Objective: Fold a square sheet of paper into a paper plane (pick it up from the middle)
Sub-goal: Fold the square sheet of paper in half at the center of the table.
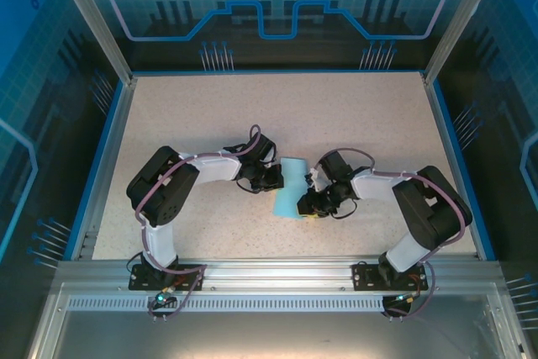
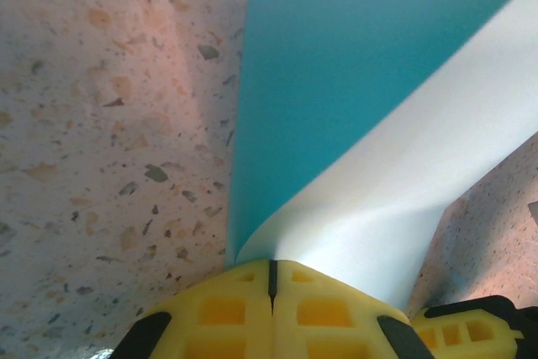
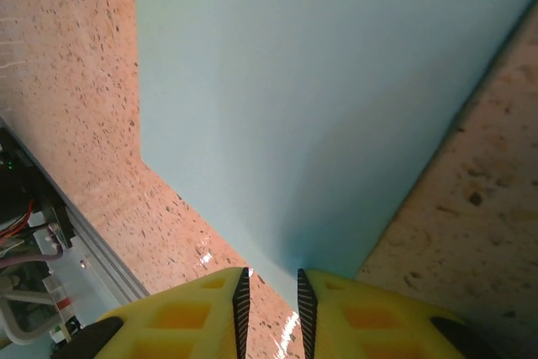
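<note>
Speckled tabletop (image 1: 353,115) is carrying the square sheet of paper (image 1: 292,187) at its middle, partly curled over, between both arms. We are seeing the left gripper (image 2: 271,273) pinching its lifted edge. The right gripper (image 3: 271,287) is standing slightly spread at the opposite edge.

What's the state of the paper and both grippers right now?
square sheet of paper: on the table, partly folded, one flap curled up and over, paler side showing.
left gripper: shut, tips at the base of the curled flap.
right gripper: jaws slightly apart, paper's edge at the gap.
</note>
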Available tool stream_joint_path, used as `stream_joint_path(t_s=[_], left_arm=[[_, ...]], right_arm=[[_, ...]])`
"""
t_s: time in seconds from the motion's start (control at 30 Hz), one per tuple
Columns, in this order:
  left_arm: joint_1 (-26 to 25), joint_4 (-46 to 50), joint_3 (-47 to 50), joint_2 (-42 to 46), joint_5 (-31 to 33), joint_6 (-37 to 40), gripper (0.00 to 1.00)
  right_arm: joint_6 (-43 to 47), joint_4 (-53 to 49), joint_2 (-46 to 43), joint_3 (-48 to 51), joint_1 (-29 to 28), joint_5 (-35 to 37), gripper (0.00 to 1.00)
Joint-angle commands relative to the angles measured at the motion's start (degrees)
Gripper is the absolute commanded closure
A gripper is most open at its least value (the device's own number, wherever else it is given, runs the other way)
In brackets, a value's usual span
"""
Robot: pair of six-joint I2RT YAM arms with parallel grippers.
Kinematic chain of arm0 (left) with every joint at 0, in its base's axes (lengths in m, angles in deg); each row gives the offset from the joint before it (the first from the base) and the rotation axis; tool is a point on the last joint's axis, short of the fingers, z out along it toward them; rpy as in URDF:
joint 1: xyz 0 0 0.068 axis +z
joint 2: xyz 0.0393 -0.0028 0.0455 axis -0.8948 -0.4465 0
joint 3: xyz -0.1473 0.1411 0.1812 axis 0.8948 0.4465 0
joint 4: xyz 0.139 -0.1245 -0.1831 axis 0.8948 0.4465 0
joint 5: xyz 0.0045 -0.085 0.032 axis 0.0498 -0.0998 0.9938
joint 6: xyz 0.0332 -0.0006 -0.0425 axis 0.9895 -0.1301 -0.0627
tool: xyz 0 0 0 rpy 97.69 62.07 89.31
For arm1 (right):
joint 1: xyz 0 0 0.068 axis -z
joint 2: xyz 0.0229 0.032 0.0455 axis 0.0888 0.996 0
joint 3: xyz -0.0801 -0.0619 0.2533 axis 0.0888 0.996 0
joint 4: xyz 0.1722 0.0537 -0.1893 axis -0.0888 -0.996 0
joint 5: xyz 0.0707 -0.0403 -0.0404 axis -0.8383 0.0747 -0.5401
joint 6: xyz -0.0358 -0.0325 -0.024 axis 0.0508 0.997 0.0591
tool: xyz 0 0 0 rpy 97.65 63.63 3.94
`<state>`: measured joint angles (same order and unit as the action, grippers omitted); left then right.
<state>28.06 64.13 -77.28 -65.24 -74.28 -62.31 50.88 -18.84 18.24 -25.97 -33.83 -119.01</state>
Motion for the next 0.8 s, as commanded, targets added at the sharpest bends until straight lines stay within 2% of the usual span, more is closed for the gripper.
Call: stream_joint_path(t_s=[0.0, 0.17, 0.27, 0.6, 0.77], left_arm=[[-1.0, 4.3, 0.6, -2.4, 0.4, 1.8, 1.00], [-0.9, 4.5, 0.7, -2.5, 0.6, 2.0, 1.00], [-0.9, 4.5, 0.7, -2.5, 0.5, 1.9, 1.00], [-0.9, 4.7, 0.6, -2.7, 0.7, 1.9, 1.00], [-0.9, 4.6, 0.5, -2.7, 0.7, 1.8, 1.00]], right_arm=[[0.2, -1.3, 1.0, 1.3, 0.0, 2.0, 0.74], [0.4, -5.7, -4.8, -3.2, 1.4, 3.0, 0.73], [0.9, -8.2, -5.5, -7.4, 2.7, 6.6, 0.72], [0.1, -3.0, 4.0, -10.9, 3.6, 5.3, 0.72], [0.1, -2.3, 7.6, -9.6, 3.7, 8.1, 0.73]])
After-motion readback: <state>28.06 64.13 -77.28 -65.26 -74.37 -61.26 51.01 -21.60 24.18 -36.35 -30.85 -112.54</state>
